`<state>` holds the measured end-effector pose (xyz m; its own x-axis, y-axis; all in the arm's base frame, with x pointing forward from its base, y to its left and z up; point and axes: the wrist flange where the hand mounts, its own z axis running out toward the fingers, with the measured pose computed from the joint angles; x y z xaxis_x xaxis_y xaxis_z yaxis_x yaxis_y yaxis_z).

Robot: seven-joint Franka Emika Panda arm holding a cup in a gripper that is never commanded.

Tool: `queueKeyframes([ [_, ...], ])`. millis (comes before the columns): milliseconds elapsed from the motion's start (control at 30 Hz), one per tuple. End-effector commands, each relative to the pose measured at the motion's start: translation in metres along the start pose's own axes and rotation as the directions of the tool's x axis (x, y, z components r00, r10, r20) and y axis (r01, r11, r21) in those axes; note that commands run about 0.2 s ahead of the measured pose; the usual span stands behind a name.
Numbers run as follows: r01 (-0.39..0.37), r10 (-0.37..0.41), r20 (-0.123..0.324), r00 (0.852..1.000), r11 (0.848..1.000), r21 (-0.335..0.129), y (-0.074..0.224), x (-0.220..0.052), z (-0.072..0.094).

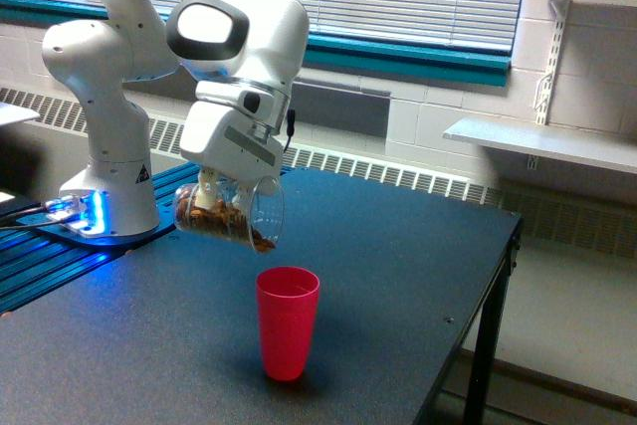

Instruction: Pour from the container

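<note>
The container (pixel 235 214), a clear cup with brown nut-like bits inside, hangs tipped on its side above the table, mouth toward the exterior view's right and slightly down. Some bits have slid to its lower rim. My gripper (pixel 213 189) is shut on the container from above, its fingers mostly hidden behind the white hand. A red cup (pixel 287 321) stands upright on the dark table below and slightly right of the container's mouth, apart from it.
The dark table (pixel 378 276) ends at an edge on the exterior view's right. The arm's white base (pixel 107 181) sits at the left on a blue-lit rail. A wall shelf (pixel 542 141) juts out at the right; a radiator runs behind.
</note>
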<state>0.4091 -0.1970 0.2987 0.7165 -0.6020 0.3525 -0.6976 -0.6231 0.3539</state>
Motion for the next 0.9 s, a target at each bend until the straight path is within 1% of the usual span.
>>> queueKeyframes([
  [33, 0.017, -0.017, -0.016, 1.000, 1.000, -0.024, -0.007, 0.005, -0.006],
  [433, 0.044, -0.045, -0.013, 0.999, 0.997, -0.060, -0.017, 0.005, -0.009],
  [600, 0.044, -0.044, -0.004, 0.999, 0.996, -0.083, -0.020, 0.002, -0.008],
  [900, 0.038, -0.039, -0.003, 0.999, 0.991, -0.129, -0.023, 0.003, -0.008],
])
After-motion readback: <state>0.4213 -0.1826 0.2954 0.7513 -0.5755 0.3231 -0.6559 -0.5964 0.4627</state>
